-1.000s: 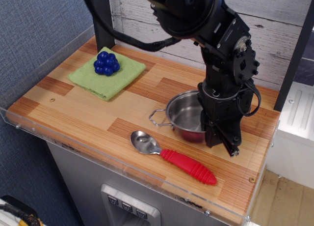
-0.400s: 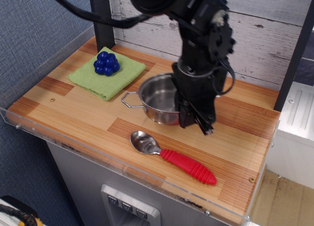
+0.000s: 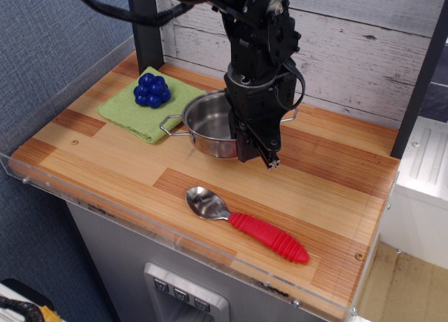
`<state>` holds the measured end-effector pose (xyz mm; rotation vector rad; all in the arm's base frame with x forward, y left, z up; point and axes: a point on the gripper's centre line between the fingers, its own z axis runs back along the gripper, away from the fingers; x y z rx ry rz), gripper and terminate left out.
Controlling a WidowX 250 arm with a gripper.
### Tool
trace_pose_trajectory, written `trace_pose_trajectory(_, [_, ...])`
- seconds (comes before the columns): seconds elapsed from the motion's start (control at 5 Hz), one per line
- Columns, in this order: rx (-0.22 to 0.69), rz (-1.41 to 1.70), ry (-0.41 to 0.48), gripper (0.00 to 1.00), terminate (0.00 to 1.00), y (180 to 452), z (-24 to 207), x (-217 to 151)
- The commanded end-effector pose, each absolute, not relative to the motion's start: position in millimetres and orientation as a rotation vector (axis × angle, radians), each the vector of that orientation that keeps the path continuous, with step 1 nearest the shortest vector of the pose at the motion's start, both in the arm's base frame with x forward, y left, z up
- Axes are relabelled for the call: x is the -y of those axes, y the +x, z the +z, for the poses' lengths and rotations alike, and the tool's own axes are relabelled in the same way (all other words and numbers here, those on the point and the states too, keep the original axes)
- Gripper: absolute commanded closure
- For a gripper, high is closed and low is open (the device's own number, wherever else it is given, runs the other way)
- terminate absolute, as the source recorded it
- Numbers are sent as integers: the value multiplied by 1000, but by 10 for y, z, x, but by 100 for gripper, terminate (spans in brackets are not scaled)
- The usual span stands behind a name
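Observation:
A small steel pot (image 3: pixel 208 128) with wire handles stands in the middle of the wooden counter, its left handle over the edge of the green cloth (image 3: pixel 147 105). My black gripper (image 3: pixel 253 148) points down at the pot's right rim and looks shut on it, the fingertips low beside the wall. A bunch of blue toy grapes (image 3: pixel 152 89) rests on the cloth at the back left. In front of the pot lies a spoon (image 3: pixel 245 224) with a steel bowl and a red handle.
A clear plastic lip (image 3: pixel 168 227) runs along the counter's front and left edges. A black post (image 3: pixel 143 24) rises at the back left, before the white plank wall. A dark upright (image 3: pixel 420 77) stands at the right edge.
The gripper has moved left and toward the back with the pot, from the right part of the counter to beside the green cloth. Spoon, cloth and grapes have stayed put.

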<state>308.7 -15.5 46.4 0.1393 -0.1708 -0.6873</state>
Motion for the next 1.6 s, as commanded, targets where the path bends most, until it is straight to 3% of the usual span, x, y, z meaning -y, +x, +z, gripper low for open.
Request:
trace_pose_trajectory(0.0, [236,-716,166,100,0,3301,551,91])
trace_pose_trajectory(0.4, [215,-717,181,100,0,3499,383,97])
trace_pose_trajectory(0.8, [226,-668,184,100,0,3513,332,75])
trace_pose_trajectory(1.0, [263,-624,182,0,0,3486,370,50])
trace_pose_trajectory(1.4, [306,-608,187,0,0,3453,569,39])
